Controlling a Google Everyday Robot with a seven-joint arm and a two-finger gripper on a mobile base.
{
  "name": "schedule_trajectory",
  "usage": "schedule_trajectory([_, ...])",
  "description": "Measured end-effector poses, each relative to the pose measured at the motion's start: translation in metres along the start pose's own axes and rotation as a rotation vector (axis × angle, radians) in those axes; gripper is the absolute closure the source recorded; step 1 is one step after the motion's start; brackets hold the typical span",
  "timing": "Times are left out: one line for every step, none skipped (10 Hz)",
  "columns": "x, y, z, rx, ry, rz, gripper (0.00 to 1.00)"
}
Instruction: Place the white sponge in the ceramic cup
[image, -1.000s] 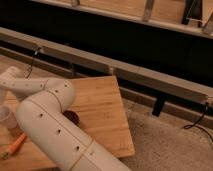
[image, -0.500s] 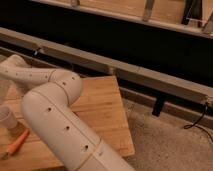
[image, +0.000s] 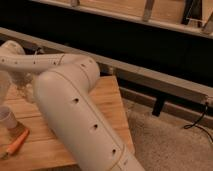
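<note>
Positioning above the left rear of the wooden table (image: 112, 107) is judged to be the step in hand. The arm (image: 75, 115) rises from the lower foreground, bends at the elbow and reaches leftwards. The gripper (image: 23, 89) hangs below the wrist, near the left edge of the view, with its fingers drawn together.

Whether the white sponge is clamped between the fingers cannot be told. No sponge shows as a separate item on the visible table surface. The pale mass at the fingertips may or may not include it, and the arm hides much of the table behind it.

The ceramic cup (image: 6, 118) stands at the left edge of the view, partly cut off and nearer the camera than the gripper. An orange item (image: 18, 142) lies on the table just in front of the cup. A clear glass object (image: 3, 84) stands just beside the gripper at the left edge.

Next move, as a judgement:
1. If the sponge is held, carry the gripper towards the camera until it is centred above the cup, lower it, then release.
2. If it is not held, locate the sponge first.
3. Keep the descent vertical, so that the cup is not tipped and the glass object is not struck
</note>
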Motion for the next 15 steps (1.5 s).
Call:
schedule_trajectory([0.004, 0.006, -0.016, -0.019, -0.033, -0.004, 0.97])
schedule_trajectory([0.009, 0.012, -0.033, -0.040, -0.070, -0.012, 0.97])
schedule_trajectory([0.015, 0.020, -0.047, -0.063, -0.105, -0.024, 0.97])
schedule_trajectory([0.020, 0.028, -0.059, -0.087, -0.134, -0.039, 0.97])
schedule_trajectory([0.025, 0.035, -0.066, -0.104, -0.155, -0.056, 0.97])
schedule_trajectory([0.030, 0.044, -0.072, -0.121, -0.173, -0.075, 0.97])
schedule_trajectory([0.033, 0.055, -0.077, -0.137, -0.200, -0.102, 0.97])
schedule_trajectory([0.036, 0.063, -0.080, -0.151, -0.222, -0.123, 0.97])
schedule_trajectory([0.038, 0.068, -0.082, -0.160, -0.241, -0.137, 0.97])
schedule_trajectory([0.040, 0.074, -0.083, -0.173, -0.267, -0.155, 0.97])
schedule_trajectory([0.040, 0.078, -0.084, -0.181, -0.284, -0.163, 0.97])
schedule_trajectory([0.040, 0.081, -0.085, -0.190, -0.301, -0.169, 0.97])
schedule_trajectory([0.041, 0.085, -0.085, -0.200, -0.320, -0.178, 0.97])
schedule_trajectory([0.041, 0.088, -0.086, -0.207, -0.334, -0.185, 0.97])
schedule_trajectory([0.041, 0.090, -0.083, -0.212, -0.339, -0.189, 0.97])
